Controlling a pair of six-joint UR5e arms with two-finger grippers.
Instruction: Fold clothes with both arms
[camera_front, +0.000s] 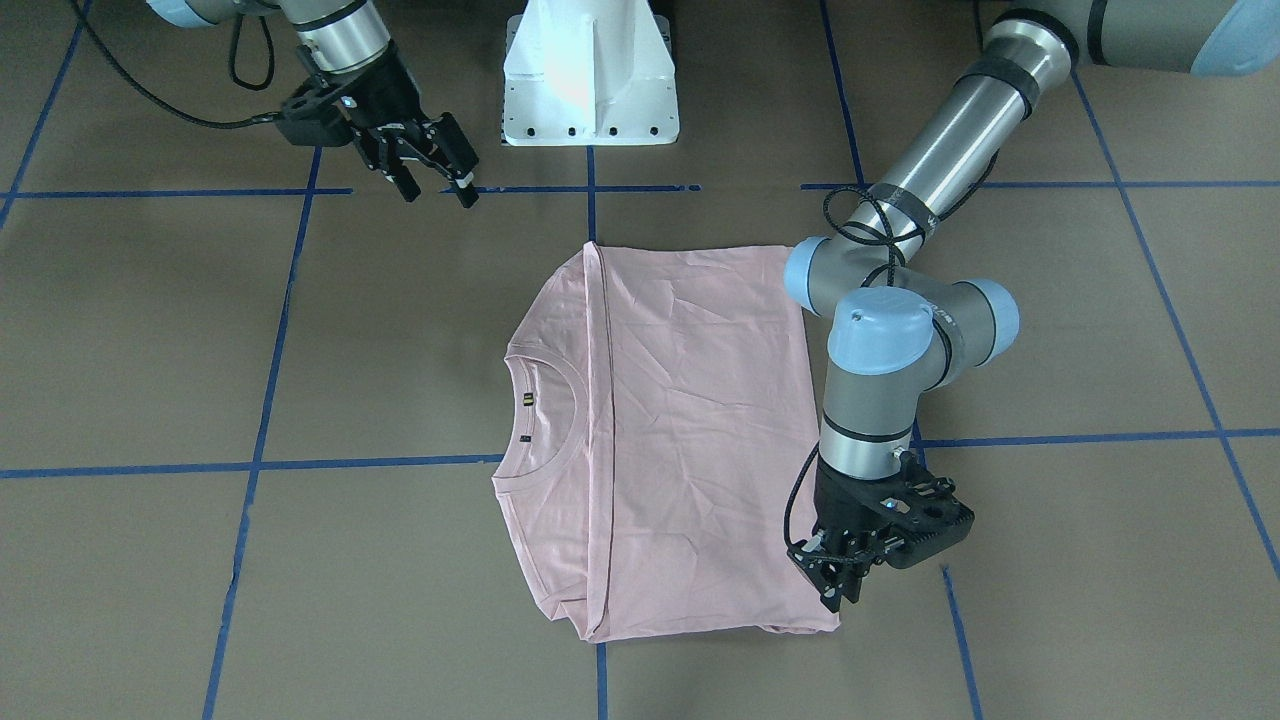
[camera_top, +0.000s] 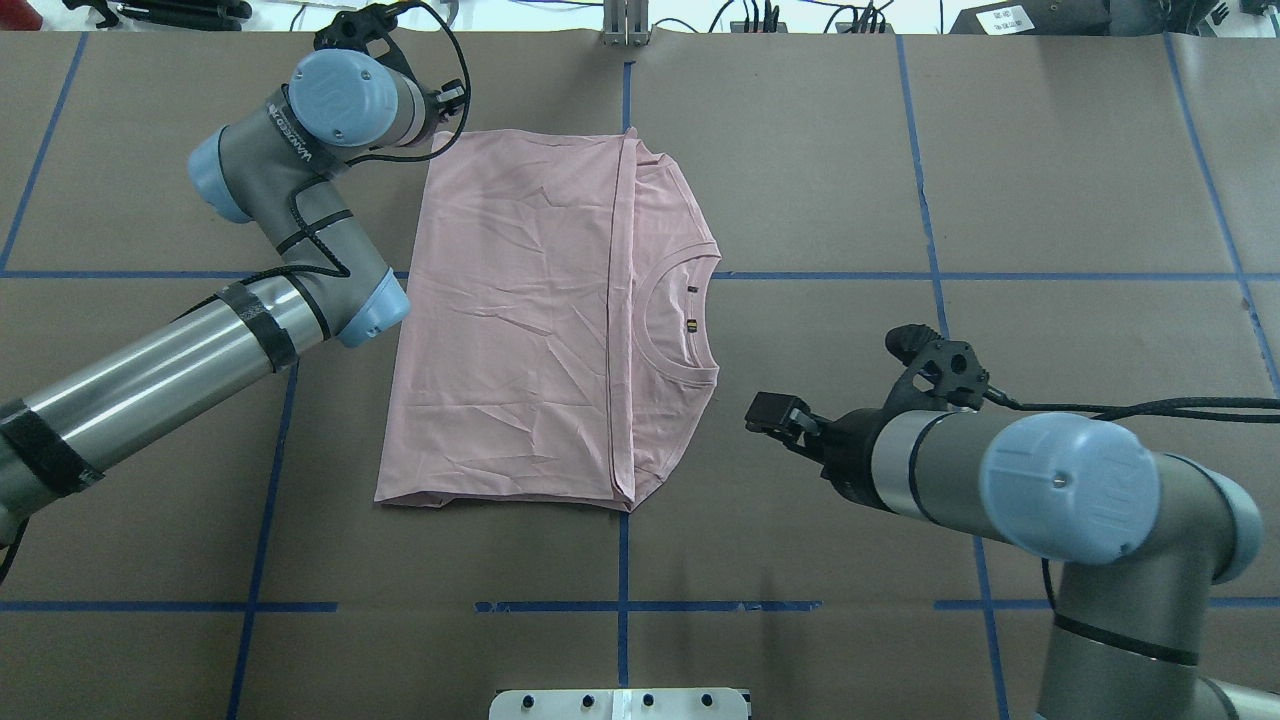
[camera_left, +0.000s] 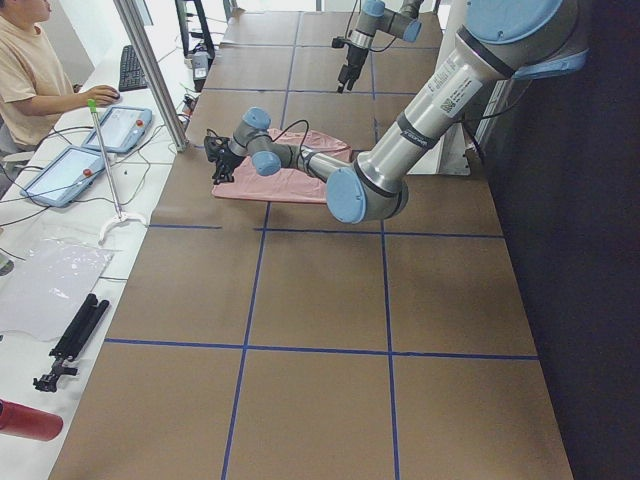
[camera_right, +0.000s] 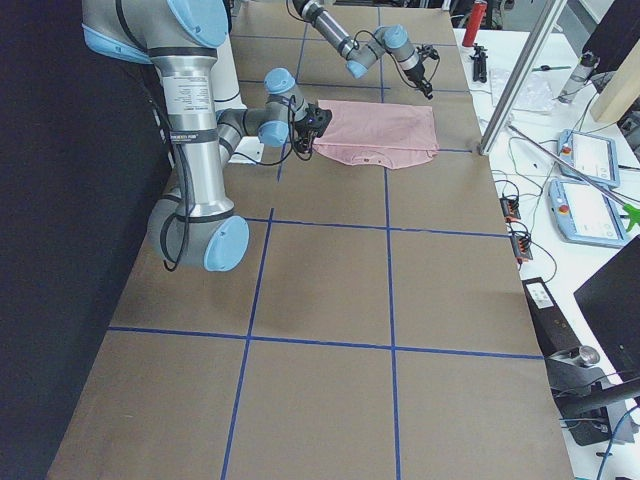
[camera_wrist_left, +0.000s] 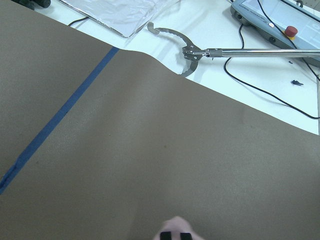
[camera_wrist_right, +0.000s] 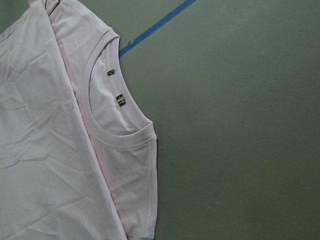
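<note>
T-shirt (camera_top: 500, 330) points collar to robot's right; left jaws hover by its corner, right jaws released.

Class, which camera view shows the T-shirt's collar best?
The right wrist-mounted view: the collar is large, its ribbing and two tags clear. Overhead and front-facing show it whole but smaller; side views barely; left wrist not at all.

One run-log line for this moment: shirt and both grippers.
T-shirt: folded over, lying flat | left gripper: at shirt's far-left corner, holding nothing | right gripper: open, clear of shirt
</note>
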